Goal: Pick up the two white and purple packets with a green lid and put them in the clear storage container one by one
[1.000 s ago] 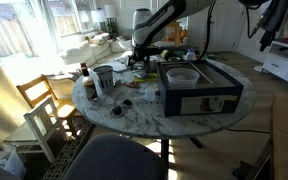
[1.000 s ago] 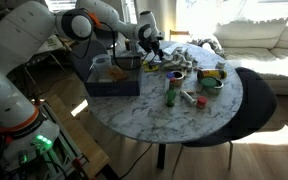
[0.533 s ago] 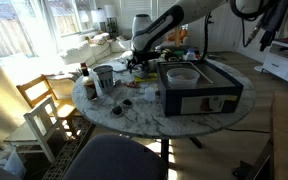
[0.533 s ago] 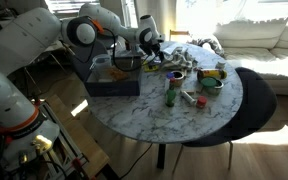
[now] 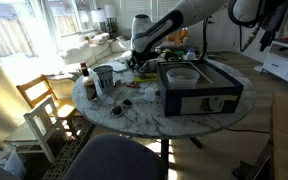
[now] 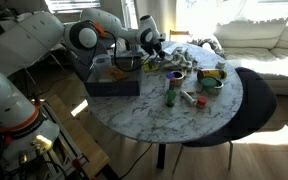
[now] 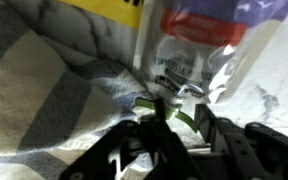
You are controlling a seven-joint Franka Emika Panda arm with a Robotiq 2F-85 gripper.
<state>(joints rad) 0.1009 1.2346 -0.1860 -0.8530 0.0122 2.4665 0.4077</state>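
Item: packet [image 7: 199, 45], white and purple, green lid [image 7: 162, 108]. Location: on the table [image 5: 124, 112], near the container [image 5: 199, 102]. Handling: probably light, crinkly, slippery film, so take yours by the stiffer lid. Gripper [image 7: 169, 122]: fingers straddle the lid; cannot tell whether clamped.

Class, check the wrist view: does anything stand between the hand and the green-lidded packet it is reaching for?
Nothing visible does. The hand is right at the packet: its green lid shows between the fingertips, with no other item in between.
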